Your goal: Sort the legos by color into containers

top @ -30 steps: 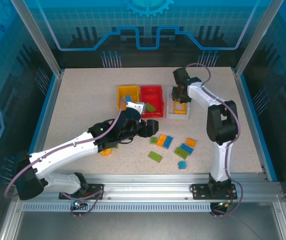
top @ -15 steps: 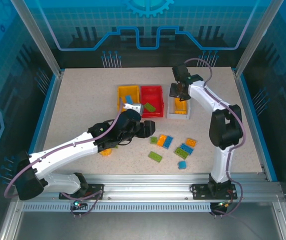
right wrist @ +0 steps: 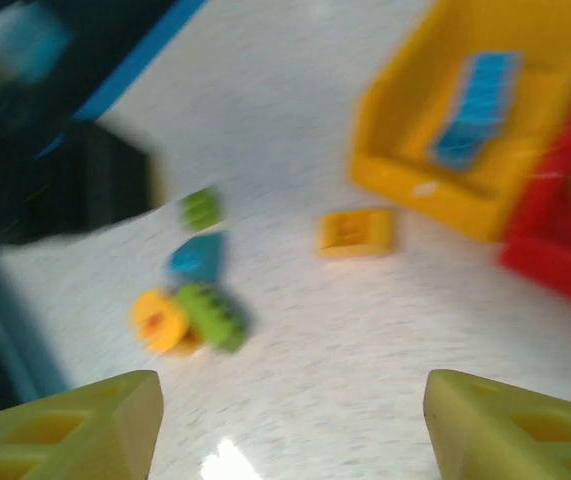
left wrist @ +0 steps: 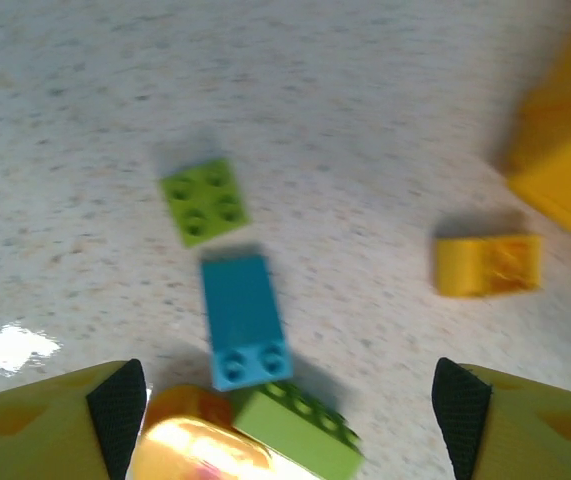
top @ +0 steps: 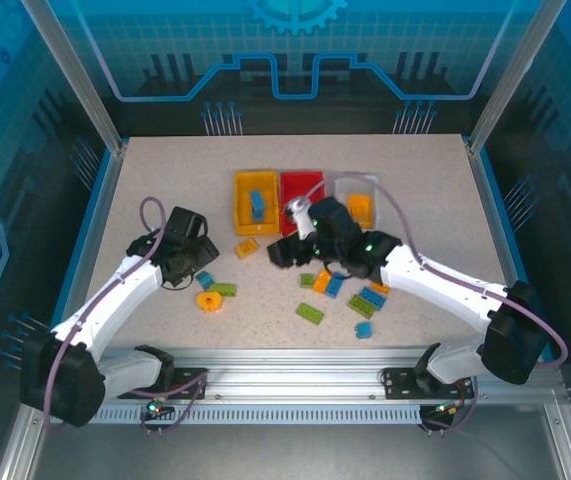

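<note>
Left tool (left wrist: 287, 405) and right tool (right wrist: 295, 415) stand apart, empty; I judge the blue lego (left wrist: 245, 320) light, rigid and slick, best pinched across its long sides.

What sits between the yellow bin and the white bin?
The red bin stands between the yellow bin and the white bin, all three in one row; the top view shows it.
</note>
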Motion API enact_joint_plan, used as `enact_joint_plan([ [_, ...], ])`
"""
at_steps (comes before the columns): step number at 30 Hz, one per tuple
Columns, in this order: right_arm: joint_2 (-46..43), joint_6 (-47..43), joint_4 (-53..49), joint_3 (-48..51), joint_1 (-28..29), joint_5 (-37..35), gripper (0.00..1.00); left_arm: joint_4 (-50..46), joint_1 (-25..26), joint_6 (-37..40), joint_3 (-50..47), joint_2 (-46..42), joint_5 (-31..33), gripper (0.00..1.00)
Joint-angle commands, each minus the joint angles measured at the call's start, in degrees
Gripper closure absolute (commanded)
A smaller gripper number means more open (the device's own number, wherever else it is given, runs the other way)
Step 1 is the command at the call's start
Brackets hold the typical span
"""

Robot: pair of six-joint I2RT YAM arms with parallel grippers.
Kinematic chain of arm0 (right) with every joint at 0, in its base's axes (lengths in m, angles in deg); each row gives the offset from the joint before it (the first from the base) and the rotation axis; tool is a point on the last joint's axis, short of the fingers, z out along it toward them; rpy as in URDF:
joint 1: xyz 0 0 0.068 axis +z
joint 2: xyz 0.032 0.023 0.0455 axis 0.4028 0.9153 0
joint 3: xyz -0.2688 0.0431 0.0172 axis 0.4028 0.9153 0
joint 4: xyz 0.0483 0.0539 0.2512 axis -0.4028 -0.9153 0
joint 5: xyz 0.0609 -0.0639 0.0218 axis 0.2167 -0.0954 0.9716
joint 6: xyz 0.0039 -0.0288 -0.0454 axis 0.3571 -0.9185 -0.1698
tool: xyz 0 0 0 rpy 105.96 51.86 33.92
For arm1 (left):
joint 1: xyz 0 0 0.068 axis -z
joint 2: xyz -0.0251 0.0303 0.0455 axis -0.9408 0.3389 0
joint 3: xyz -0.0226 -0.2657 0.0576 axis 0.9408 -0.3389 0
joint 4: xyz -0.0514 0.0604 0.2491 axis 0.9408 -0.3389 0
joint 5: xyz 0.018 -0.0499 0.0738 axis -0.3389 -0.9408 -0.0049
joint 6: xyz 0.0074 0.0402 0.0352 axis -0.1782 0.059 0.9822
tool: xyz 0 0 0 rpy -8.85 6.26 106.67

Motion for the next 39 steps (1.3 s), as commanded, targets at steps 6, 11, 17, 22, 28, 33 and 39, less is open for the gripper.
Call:
enact_joint_plan([
  [6,-0.40,1.14,8.12,1.45,11.50,3.08,0.23,6.99,-11.63,0.06,-0.82,12.94,-10.82,0.20],
  [11,0.37,2.39,8.23,1.01,12.55,2.36,0.24,10.63,-13.14,-0.42,-0.94,18.15,-11.00,0.24],
  [17,0.96,3.59,8.51,1.07,12.73,1.84,0.24,12.09,-13.67,0.02,0.56,22.69,-10.61,0.39],
  [22,0.81,4.59,8.75,2.00,12.81,1.07,0.26,13.55,-13.69,0.21,-0.07,22.69,-10.36,0.61],
  [28,-2.80,5.22,8.24,4.35,12.43,-5.56,0.28,13.14,-9.16,3.11,1.53,15.36,-9.30,0.70],
  [33,-11.15,10.00,9.08,11.34,8.06,-17.63,0.28,9.64,4.65,8.65,11.75,13.68,-4.88,0.69],
  [39,-16.61,14.16,5.77,13.81,-1.06,-22.33,0.29,11.26,14.82,11.84,24.39,21.72,-5.65,0.69],
])
